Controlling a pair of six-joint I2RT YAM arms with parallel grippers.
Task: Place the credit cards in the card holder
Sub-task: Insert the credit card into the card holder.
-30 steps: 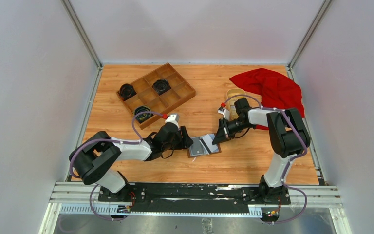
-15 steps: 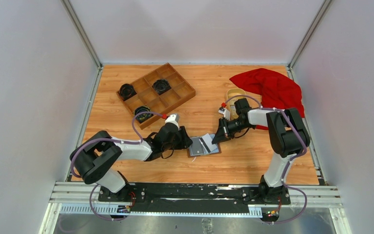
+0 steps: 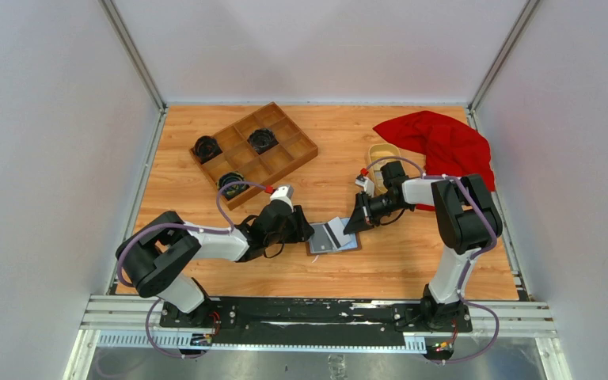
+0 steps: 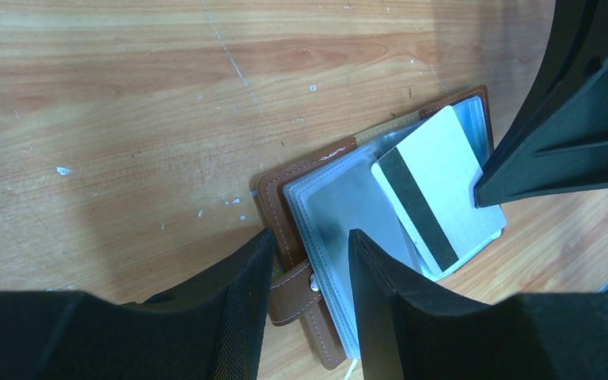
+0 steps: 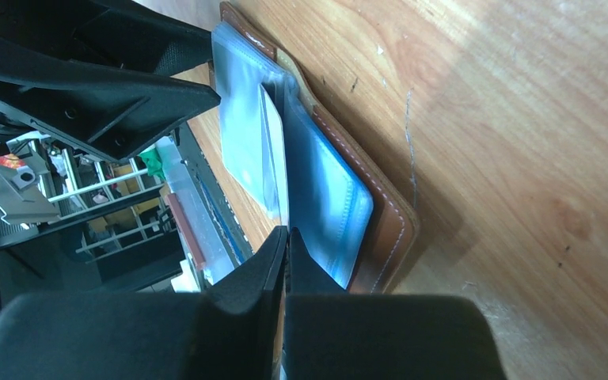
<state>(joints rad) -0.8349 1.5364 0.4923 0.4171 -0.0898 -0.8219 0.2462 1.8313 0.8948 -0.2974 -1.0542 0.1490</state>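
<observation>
Pockets of the brown leather card holder [image 3: 324,240] lie at eight o'clock from the right gripper [image 3: 355,224], clamped on a white striped card [image 4: 435,198]; left gripper [image 3: 307,234] gapes.

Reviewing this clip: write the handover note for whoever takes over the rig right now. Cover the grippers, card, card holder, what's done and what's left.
Left gripper: open, jaws straddling the strap edge of the card holder, which lies open and flat.
Right gripper: shut on a white card with a dark stripe, one end at the clear pockets.
Done: holder opened, one card at it.
Left: slide this card fully in and release it; most of it shows outside the pocket. Another card can be made out in these views.
</observation>
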